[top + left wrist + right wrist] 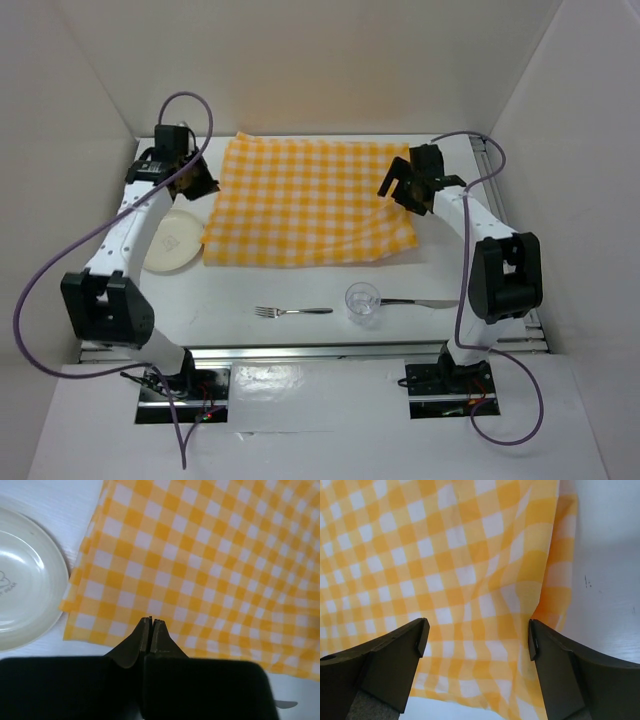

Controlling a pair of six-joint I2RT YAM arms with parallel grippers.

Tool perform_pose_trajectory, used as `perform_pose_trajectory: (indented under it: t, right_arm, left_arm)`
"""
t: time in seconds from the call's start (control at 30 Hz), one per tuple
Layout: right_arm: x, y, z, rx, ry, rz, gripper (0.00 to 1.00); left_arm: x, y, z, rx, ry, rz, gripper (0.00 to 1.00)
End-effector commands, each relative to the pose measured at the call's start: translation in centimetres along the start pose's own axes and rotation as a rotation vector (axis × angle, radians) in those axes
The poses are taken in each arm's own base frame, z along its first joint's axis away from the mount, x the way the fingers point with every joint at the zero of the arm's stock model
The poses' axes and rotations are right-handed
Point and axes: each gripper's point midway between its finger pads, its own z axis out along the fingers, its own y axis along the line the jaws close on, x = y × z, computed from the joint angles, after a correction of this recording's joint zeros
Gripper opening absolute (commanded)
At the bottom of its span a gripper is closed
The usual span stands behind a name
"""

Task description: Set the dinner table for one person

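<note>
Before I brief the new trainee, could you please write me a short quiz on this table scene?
1. True or false: the plate lies on top of the cloth.
2. Compare the left pincer and the right pincer. Which is open? A: left. B: right. C: both.
3. Fill in the blank: the glass stands between the fork and the ____.

Key
1. False. The plate sits on the bare table, left of the cloth.
2. B. The left pincer is shut.
3. The knife.
</note>
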Motion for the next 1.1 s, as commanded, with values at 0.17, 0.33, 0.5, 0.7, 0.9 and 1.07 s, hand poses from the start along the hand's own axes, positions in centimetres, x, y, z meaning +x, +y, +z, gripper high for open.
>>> perform_pose_trajectory:
  t: [0.17,0.33,0.5,0.7,0.9,1.07]
  right_arm:
    - [4.1,-4.8,0.1,0.239,0.064,0.078,0.76]
    - [3.7,-7.5,-1.2,0.314,0.021,0.131,0.84]
    - [2.9,-7.4,-2.4,0.332,-0.034,0.171,1.00]
    - [1.7,-2.5,-2.7,0.179,-0.104,0.094,1.00]
    - [7.0,0.7,2.0,0.033,0.157,-0.040,0.75]
    - [10.4,-1.1,3.1,0.084,0.223,0.001,0.27]
  left_arm:
    - [11.0,2.9,11.0,-0.137,0.373,0.024,0.00]
    - [13.2,2.9,12.3,-0.170,0.400,0.022,0.00]
    - [16.0,4.4,12.8,-0.215,0.448,0.015,0.00]
    - [18.8,5.9,12.8,-0.258,0.488,0.000,0.00]
    - [20.7,6.2,12.2,-0.279,0.518,0.011,0.00]
    - [20.0,6.1,11.3,-0.290,0.488,0.027,0.00]
